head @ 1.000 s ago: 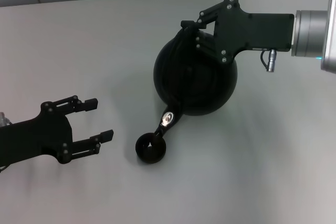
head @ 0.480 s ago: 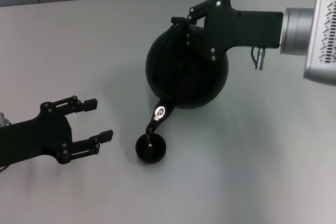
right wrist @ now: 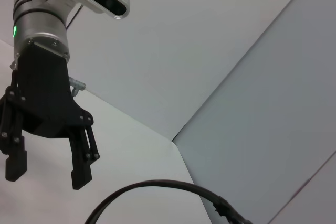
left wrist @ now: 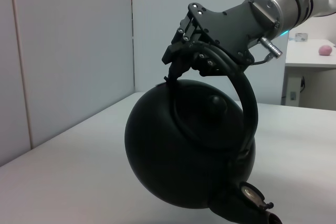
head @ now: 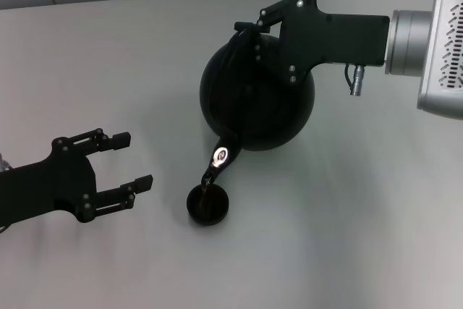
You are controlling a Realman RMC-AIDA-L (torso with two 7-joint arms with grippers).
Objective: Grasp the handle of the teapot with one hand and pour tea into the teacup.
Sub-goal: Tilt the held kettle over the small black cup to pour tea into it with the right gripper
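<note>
Surface: pale grey table (head: 130, 56).
Right gripper (head: 249, 28): clenching the handle (left wrist: 247, 98), tilting the teapot (head: 257, 99).
Teacup (head: 207, 205): sitting directly under the spout.
Left gripper (head: 126, 164): idling, released.
Technique: tilt gradually, keeping the spout centred.

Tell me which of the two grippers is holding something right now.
The right gripper: it is shut on the teapot's handle, tipping the spout over the teacup. The left gripper hangs open and empty beside the cup.
</note>
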